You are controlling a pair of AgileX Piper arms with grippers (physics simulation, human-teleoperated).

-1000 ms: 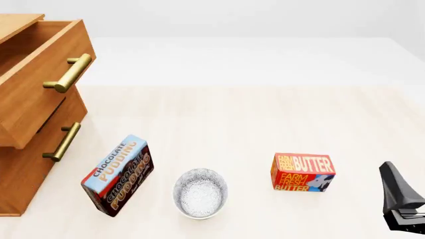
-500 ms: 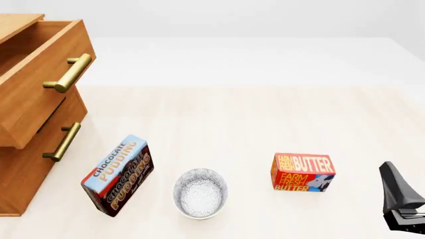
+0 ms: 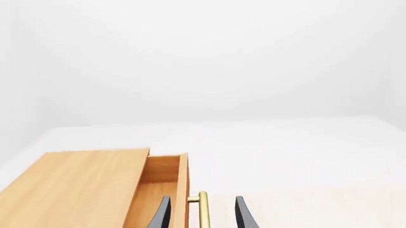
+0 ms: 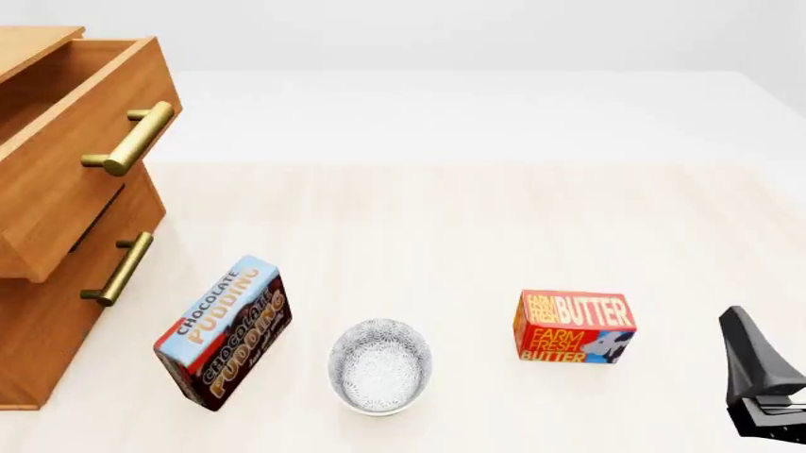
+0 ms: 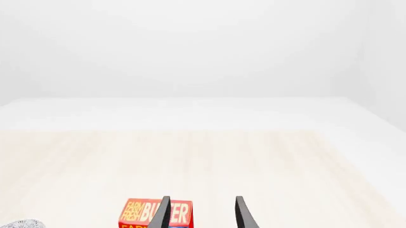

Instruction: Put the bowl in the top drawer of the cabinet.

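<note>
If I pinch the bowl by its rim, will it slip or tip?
The bowl looks like rigid glazed ceramic, so probably slippery between narrow fingers. It sits upright on a rounded body, so a sideways nudge may slide or rock it. Likely breakable if dropped.

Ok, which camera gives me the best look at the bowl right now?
The front view: the whole bowl shows on the table between the pudding box and butter box. The right wrist view catches only a sliver of its rim at the frame edge; the left wrist view misses it.

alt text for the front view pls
A white dotted bowl sits on a pale wooden table between a chocolate pudding box and a butter box. At left, a wooden cabinet has its top drawer open; the right gripper shows at the right edge.
</note>
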